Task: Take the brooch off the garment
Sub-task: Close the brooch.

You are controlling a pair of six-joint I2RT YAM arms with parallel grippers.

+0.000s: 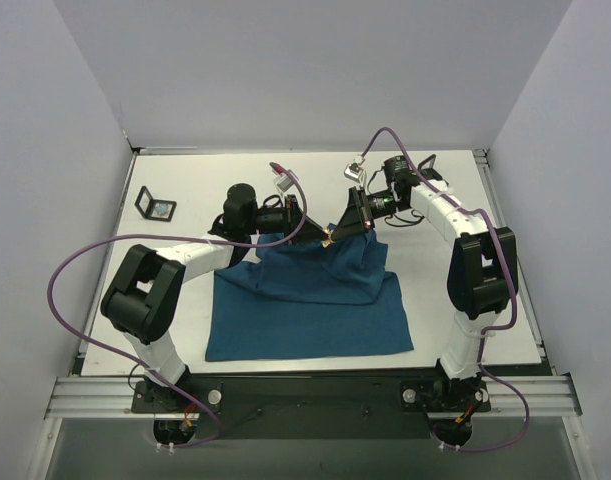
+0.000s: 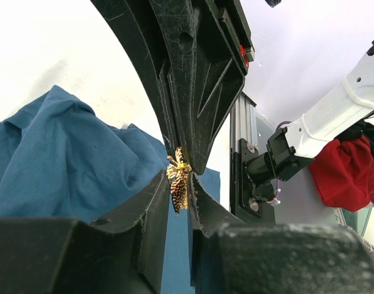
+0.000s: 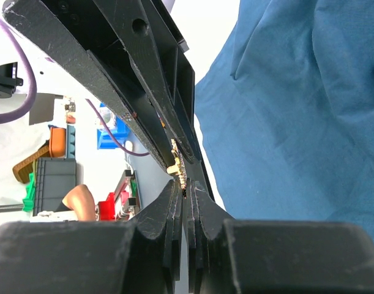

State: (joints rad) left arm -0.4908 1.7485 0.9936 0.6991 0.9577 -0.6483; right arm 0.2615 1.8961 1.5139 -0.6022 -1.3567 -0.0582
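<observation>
Opposition explains this pose. We hold the brooch lifted off the garment so it sits in free air between both tools. Our left gripper [image 2: 177,195] pinches the brooch itself, already clear of the cloth. Our right gripper [image 3: 183,188] is clenched tight just beside it, likely holding the brooch too, though we cannot tell what its tips actually trap.
</observation>
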